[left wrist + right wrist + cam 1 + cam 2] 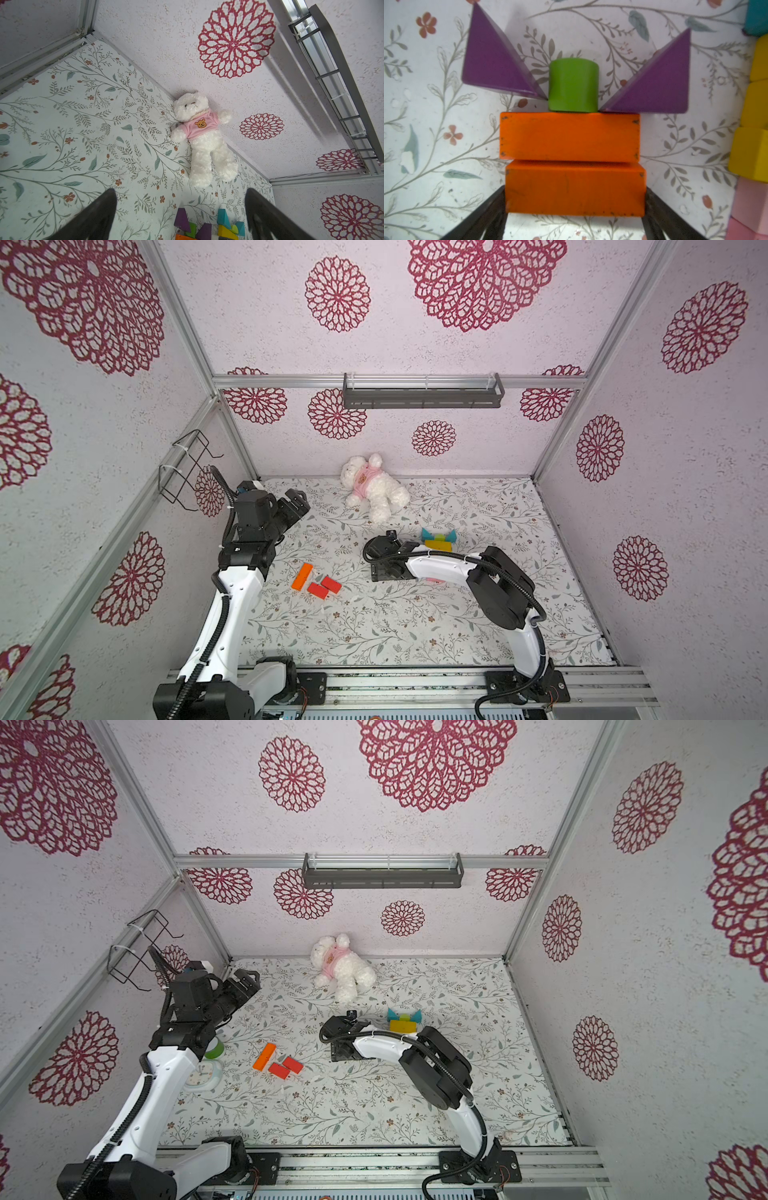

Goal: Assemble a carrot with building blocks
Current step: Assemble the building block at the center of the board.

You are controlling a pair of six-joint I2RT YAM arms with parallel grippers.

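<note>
At the desk's [374, 626] centre the right arm [436, 566] hides the carrot [573, 124] in both top views; the right wrist view shows it: two scuffed orange bars [571, 145] side by side, a lime cylinder [573, 85] between two purple triangles [492, 62]. The right gripper [575, 188] is open, flanking the nearer bar [575, 203]. The left gripper [180, 191] hangs open, empty, toward 10 o'clock. Fluffy bear [374, 489] at 12; loose red bars [331, 584] toward 8.

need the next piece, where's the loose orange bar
In both top views the loose orange bar lies flat on the flowered mat, left of the middle on the left arm's side, right beside two red blocks.
</note>
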